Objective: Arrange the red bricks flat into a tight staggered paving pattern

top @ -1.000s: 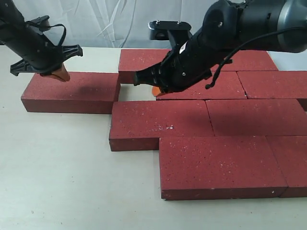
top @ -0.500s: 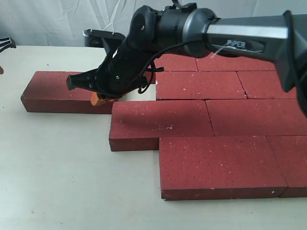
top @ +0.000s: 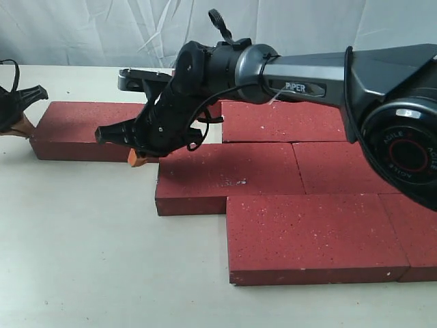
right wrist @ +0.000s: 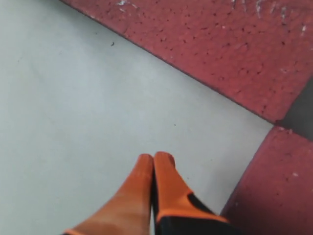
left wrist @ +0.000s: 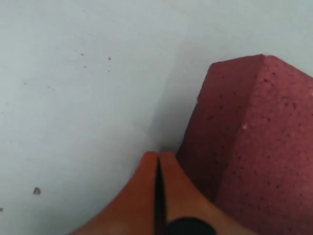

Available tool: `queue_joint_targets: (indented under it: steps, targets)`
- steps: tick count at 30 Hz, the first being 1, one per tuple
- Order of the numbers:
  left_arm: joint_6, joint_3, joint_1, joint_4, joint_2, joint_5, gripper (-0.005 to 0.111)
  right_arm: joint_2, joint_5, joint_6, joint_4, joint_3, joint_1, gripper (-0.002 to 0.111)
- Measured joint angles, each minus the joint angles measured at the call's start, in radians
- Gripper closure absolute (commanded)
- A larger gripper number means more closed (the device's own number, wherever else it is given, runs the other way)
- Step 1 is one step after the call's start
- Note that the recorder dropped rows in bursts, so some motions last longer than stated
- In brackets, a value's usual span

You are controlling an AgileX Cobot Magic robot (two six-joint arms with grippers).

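Right gripper [right wrist: 153, 158]: my fingers were pinched together, nothing in them, low over the table [right wrist: 73, 98] just in front of the stray brick [top: 75, 117]. That one lay flat at the left end, long axis running side to side like the rows of red bricks [top: 307, 232]. Left gripper [left wrist: 158, 157]: closed and empty too, beside its outer end.

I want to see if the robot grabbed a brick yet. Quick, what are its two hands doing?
Left hand: closed, holding nothing.
Right hand: closed, holding nothing.
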Motion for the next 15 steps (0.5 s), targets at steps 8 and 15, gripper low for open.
queue_joint_targets:
  steps: [8,15]
  targets:
    - [0.037,0.000,0.000,-0.027,0.028,0.004,0.107,0.002,-0.071,0.049,-0.096,-0.001,0.000,0.109]
    - [0.039,0.000,0.000,-0.039,0.028,0.008,0.107,0.023,-0.093,0.087,-0.133,-0.001,0.000,0.109]
